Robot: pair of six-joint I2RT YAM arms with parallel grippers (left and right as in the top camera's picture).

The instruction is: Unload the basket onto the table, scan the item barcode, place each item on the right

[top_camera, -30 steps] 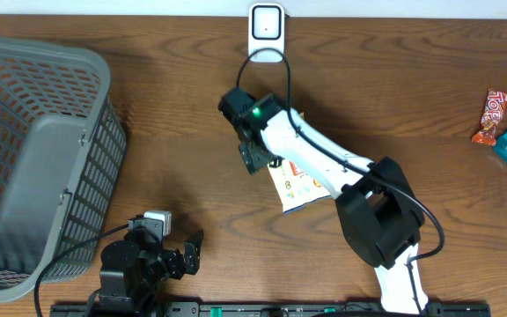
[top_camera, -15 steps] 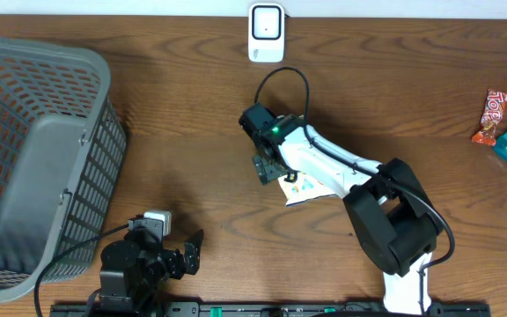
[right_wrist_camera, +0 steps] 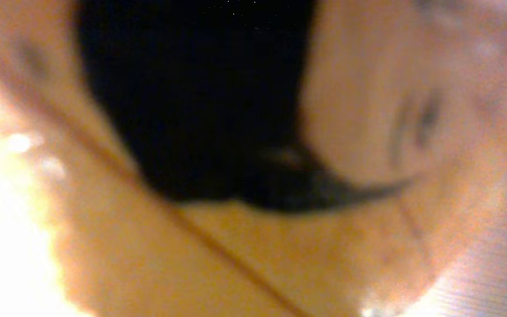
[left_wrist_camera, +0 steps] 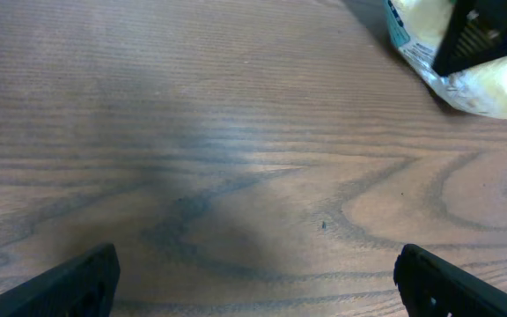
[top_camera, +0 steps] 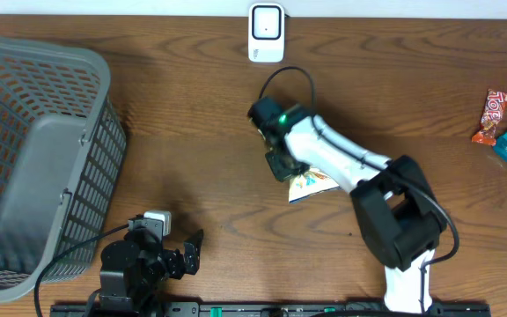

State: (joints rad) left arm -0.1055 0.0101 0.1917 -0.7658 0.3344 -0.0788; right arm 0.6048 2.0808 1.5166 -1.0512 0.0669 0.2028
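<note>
Right tool (top_camera: 282,166), clamped on the packet (top_camera: 313,184) mid-frame, should lift gently and present it squarely to the top-centre scanner (top_camera: 266,33).

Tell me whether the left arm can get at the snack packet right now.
Probably, in part. Bare table lies between the open left gripper and the snack packet, so the path looks free, but the right gripper is shut on it and its arm covers part.

The table (top_camera: 174,132) is matt grained wood; the basket (top_camera: 108,167) grey plastic mesh; the packet (top_camera: 311,184) glossy crinkled film.
</note>
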